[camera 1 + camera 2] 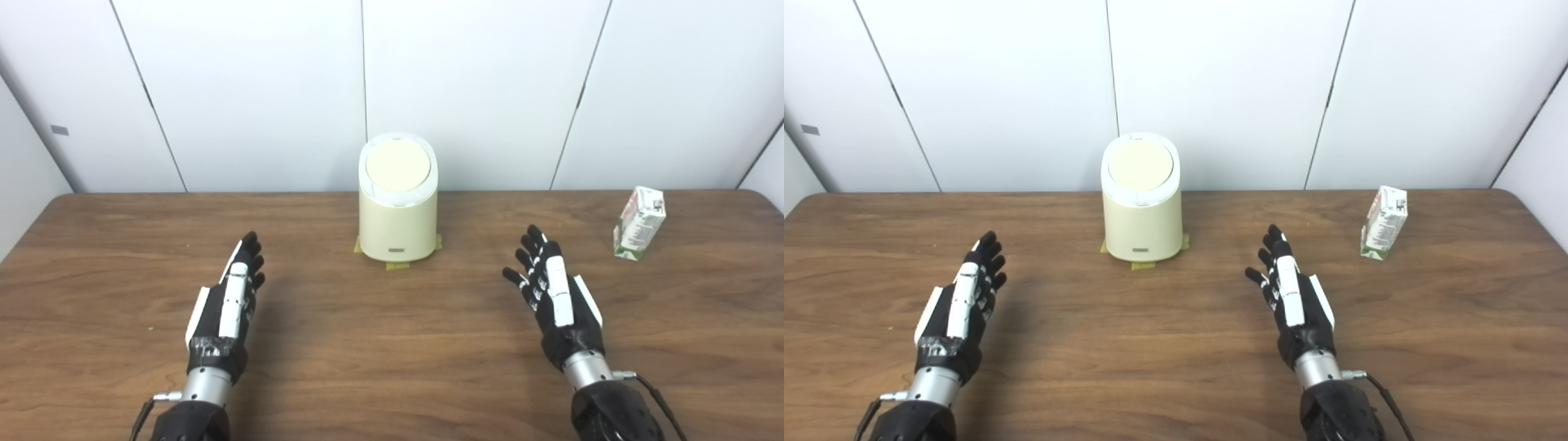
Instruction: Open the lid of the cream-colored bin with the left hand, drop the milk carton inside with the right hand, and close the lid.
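A cream-colored bin [398, 220] stands at the back middle of the wooden table, its round lid [397, 164] down flat inside a white rim. A white and green milk carton [639, 223] stands tilted at the far right, near the back edge. My left hand [231, 300] hovers open over the table, left of and nearer than the bin, holding nothing. Open too, my right hand [554, 294] is to the bin's right and nearer to me, with the carton further back and right of it.
Bits of yellow-green tape [398, 266] stick out from under the bin's base. White wall panels rise right behind the table's [392, 367] back edge. The table's rounded right corner lies just beyond the carton.
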Tool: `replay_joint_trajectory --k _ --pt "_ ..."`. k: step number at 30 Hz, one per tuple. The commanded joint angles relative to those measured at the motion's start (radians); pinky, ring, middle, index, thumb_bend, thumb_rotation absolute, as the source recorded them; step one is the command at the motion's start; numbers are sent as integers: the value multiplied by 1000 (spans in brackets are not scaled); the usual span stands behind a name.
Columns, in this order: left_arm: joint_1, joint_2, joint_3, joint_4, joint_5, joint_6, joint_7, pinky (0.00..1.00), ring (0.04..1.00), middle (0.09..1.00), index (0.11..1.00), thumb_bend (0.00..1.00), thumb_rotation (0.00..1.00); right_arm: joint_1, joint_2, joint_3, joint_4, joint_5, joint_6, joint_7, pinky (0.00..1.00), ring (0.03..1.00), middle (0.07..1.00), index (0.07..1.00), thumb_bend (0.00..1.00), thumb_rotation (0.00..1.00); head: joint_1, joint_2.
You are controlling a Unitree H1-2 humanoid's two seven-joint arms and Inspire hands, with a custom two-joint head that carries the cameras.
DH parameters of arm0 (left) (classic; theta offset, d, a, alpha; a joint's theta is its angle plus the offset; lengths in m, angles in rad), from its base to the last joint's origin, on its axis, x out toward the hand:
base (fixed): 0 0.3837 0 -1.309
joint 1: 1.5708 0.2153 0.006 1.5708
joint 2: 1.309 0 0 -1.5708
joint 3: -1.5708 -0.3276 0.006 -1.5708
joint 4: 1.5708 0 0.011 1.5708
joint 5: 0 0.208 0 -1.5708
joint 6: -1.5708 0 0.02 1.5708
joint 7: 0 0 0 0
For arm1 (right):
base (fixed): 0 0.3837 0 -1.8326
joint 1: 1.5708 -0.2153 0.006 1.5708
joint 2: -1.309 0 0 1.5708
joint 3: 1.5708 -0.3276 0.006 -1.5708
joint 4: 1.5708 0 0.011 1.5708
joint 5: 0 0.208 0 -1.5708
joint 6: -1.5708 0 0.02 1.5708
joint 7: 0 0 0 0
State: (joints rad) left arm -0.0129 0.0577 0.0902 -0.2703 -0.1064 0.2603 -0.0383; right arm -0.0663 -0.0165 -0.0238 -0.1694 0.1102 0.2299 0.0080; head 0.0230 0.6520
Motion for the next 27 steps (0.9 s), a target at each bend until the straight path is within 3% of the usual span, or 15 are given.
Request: replay_joint_trajectory --k 1,18,21,22,24,27 --pt "-28 3 -3 -38 1 -12 4 1000 1000 996 989 351 960 -29 0 -4 -39 9 -22 9 872 979 998 1000 628 1000 -1 2" --pt "-24 5 -3 -51 -1 10 2 1000 1000 997 985 375 930 -28 -15 7 -36 -10 -28 18 884 987 1000 1000 632 1000 4 8" --pt "-24 6 -4 -50 0 10 1 1000 1000 999 987 384 921 -28 -12 9 -36 -14 -26 16 880 984 1000 1000 629 1000 2 3" --pt "-26 9 -7 -49 9 15 2 1000 1000 999 987 385 921 -28 -11 8 -34 -13 -27 17 880 984 1000 1000 629 1000 -11 -17" --pt "-35 27 -22 -48 42 21 -1 1000 1000 1000 991 449 840 -28 -9 6 -29 -9 -29 16 883 980 996 1000 637 1000 -11 -21" --pt "-66 38 -34 -54 95 45 17 943 973 977 994 539 577 -27 -8 5 -14 -18 -34 9 896 969 984 999 632 1000 -15 -37"
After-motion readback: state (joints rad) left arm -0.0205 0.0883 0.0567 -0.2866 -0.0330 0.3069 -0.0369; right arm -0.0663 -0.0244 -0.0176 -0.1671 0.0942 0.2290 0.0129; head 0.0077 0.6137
